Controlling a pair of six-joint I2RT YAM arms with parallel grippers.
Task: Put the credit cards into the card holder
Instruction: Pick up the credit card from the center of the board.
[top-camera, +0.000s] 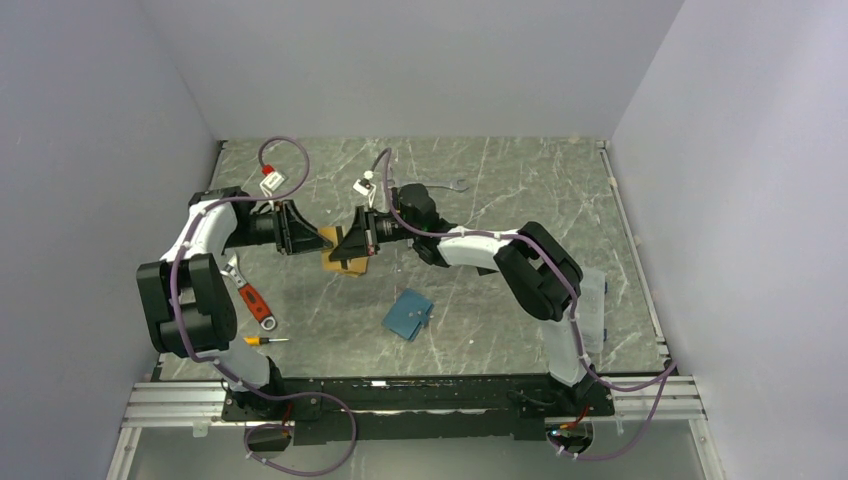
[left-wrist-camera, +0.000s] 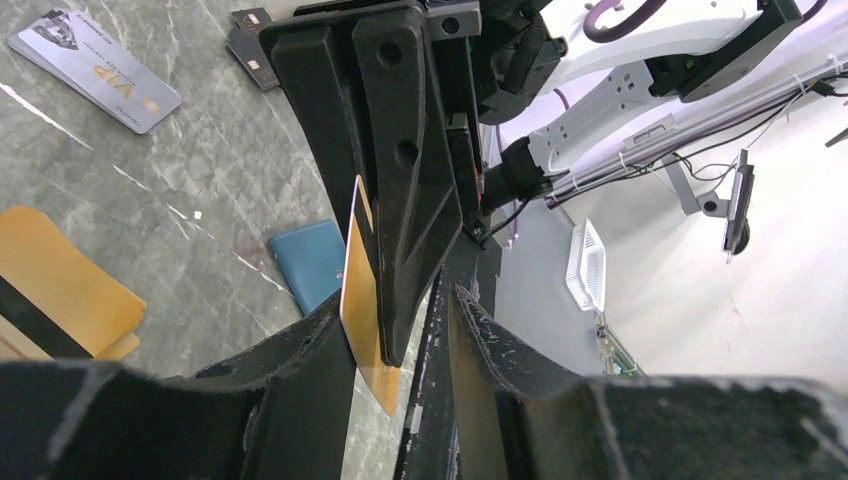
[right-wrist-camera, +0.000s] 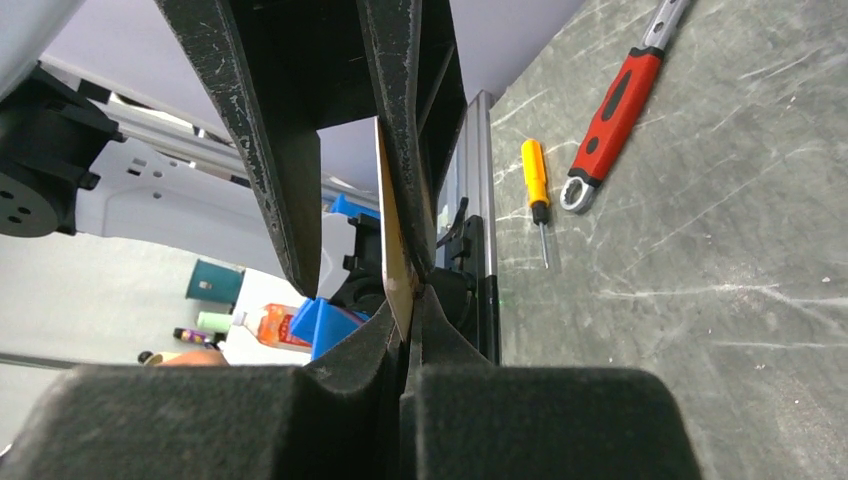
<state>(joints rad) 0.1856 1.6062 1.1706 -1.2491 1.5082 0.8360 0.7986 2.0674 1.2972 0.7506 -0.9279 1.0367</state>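
The credit cards seem to number five. One gold card (left-wrist-camera: 357, 290) stands on edge in mid-air at the centre of the overhead view, clenched by the right claw (right-wrist-camera: 410, 300) while the left claw (top-camera: 315, 236) stands released around it, likely a hand-over for a better inserting grip. Flat on the counter (top-camera: 480, 190) lie what look like two stacked gold ones (left-wrist-camera: 60, 290), a grey one (left-wrist-camera: 100, 65) and a dark one (left-wrist-camera: 250, 45), and the single card holder (top-camera: 408, 314) lies lower centre, apart.
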